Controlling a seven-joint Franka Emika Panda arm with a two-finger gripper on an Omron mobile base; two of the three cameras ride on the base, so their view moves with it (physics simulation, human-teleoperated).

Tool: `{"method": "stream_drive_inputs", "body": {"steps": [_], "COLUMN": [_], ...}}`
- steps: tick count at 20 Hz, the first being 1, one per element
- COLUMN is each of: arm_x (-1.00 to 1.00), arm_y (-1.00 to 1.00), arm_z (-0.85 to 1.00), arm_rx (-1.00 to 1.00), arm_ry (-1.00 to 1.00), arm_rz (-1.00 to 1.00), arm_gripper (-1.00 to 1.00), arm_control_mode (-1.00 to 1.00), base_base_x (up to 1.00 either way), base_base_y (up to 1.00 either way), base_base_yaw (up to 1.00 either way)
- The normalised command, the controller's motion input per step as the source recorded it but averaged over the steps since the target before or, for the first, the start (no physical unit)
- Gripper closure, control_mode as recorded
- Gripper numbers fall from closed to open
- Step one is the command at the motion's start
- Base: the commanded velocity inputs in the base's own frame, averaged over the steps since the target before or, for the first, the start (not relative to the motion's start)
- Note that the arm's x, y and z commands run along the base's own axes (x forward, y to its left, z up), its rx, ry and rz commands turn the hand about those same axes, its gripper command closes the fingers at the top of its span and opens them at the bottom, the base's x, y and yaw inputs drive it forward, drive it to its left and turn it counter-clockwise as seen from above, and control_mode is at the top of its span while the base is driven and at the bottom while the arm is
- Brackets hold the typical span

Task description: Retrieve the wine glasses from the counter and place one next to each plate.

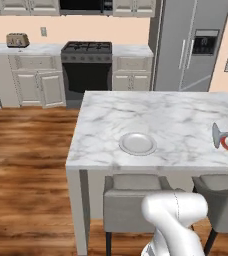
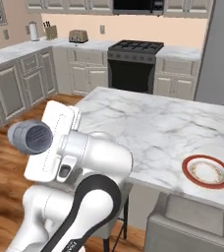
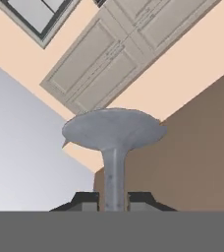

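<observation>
White grey-veined marble island carries a pale grey plate and a red-rimmed white plate.

No legible text anywhere.

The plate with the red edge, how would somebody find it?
Find the big marble island facing the stove. Near its front edge lies a round plate with the red edge. The other plate there is plain pale grey with no colour.
</observation>
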Motion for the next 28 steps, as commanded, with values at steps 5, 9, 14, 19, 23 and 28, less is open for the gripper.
{"method": "stream_drive_inputs", "body": {"steps": [5, 9, 14, 19, 23, 28], "arm_x": [0.00, 0.13, 0.69, 0.70, 0.53, 0.29], "arm_y": [0.00, -0.09, -0.50, -0.44, -0.07, -0.11], "arm_z": [0.00, 0.00, -0.02, -0.20, -0.48, -0.22], "arm_rx": [0.00, 0.03, 0.02, -0.04, -0.25, -0.31], "arm_ry": [0.00, 0.05, 0.10, 0.18, 0.17, 0.02], "arm_rz": [0.00, 0.01, 0.02, 0.04, 0.01, 0.00], "arm_gripper": [1.00, 1.00, 1.00, 1.00, 1.00, 1.00], "arm_control_mode": [1.00, -1.00, -1.00, -1.00, -1.00, -1.00], "base_base_x": [0.26, 0.21, 0.00, 0.00, 0.00, 0.00], "base_base_y": [-0.30, -0.06, 0.00, 0.00, 0.00, 0.00], "base_base_yaw": [0.52, 0.09, 0.00, 0.00, 0.00, 0.00]}}
